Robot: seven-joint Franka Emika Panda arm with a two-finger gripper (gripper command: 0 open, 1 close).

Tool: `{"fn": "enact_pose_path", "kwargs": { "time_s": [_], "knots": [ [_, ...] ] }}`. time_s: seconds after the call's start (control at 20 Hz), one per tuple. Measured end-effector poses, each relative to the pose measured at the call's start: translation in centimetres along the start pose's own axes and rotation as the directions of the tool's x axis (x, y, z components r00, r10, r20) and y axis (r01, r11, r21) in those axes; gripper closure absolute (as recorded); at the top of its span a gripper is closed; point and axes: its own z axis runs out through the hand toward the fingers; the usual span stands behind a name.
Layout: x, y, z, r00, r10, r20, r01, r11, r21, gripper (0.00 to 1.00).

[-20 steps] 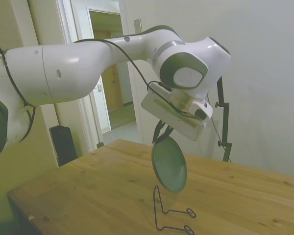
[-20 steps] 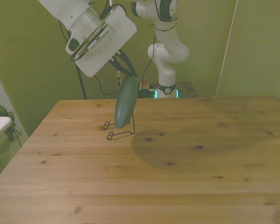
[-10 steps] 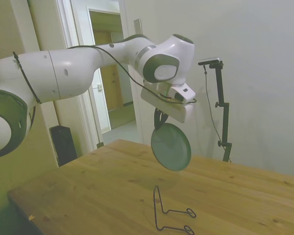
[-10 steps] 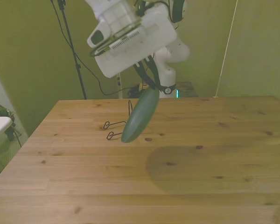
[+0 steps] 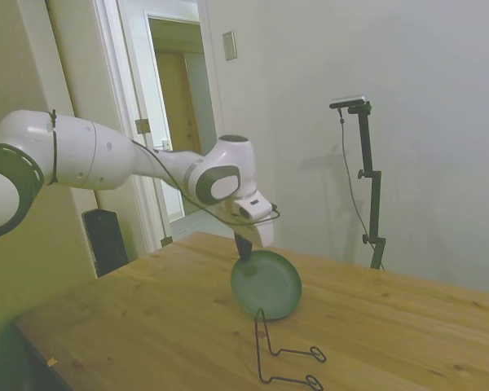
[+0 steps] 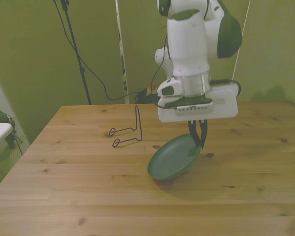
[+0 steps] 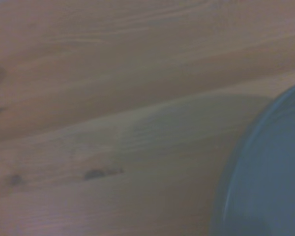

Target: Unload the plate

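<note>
The white arm reaches low over the table (image 6: 78,196), its wrist pointing straight down. The gripper (image 6: 198,139) has its fingers pinching the raised rim of the one dark green plate (image 6: 173,157), which tilts, lower edge near the wood. One empty black wire stand (image 6: 129,130) sits apart, toward the front view's left.

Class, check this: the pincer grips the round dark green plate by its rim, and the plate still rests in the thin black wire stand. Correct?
Not quite. The pincer does grip the round dark green plate by its rim, but the plate is out of the thin black wire stand, tilted low over the wooden table beside it, as the front view shows.
</note>
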Motion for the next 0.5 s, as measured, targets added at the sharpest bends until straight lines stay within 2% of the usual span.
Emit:
{"fn": "enact_pose_path", "kwargs": {
  "time_s": [0.2, 0.5],
  "knots": [
    [-0.9, 2.7, 2.0, 0.998, 0.048, -0.044, -0.050, 0.998, -0.042, 1.00],
    [-0.4, 3.3, 3.4, 0.992, 0.111, -0.061, -0.113, 0.993, -0.041, 1.00]
  ]
}}
